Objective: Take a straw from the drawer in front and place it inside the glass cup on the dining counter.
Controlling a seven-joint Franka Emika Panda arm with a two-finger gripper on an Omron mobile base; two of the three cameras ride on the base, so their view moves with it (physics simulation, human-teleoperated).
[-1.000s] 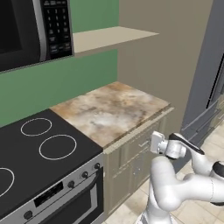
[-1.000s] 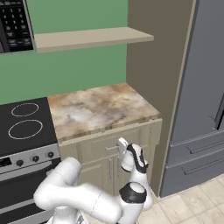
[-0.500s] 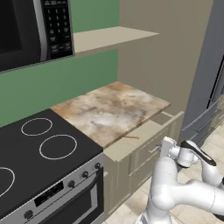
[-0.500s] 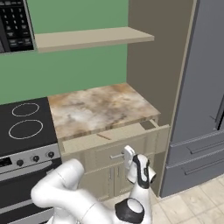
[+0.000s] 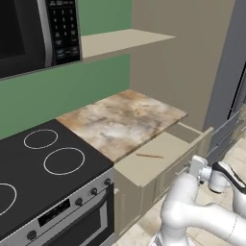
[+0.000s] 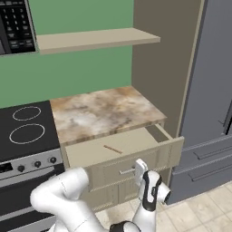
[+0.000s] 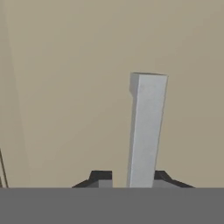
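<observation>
Right base view: the drawer (image 6: 136,145) stands pulled out from under the marbled worktop (image 6: 102,112), its cream floor bare but for the straw (image 6: 113,149), which lies flat near the middle, slanted, closer to the back edge than to the front panel. The gripper (image 6: 138,171) sits at the front panel, against the grey handle (image 6: 129,171).

In the left base view the straw (image 5: 149,155) lies on the drawer (image 5: 168,153) floor just past the worktop (image 5: 122,121) edge, and the gripper (image 5: 195,166) is at the drawer's front near its middle. A black stove (image 5: 43,168) adjoins the worktop on the left.

In the hand view the handle (image 7: 146,129) rises as a grey bar between the two dark fingertips (image 7: 101,178), which flank it closely with a narrow gap; whether they press on it I cannot tell. Behind it is the beige drawer panel (image 7: 65,87).
</observation>
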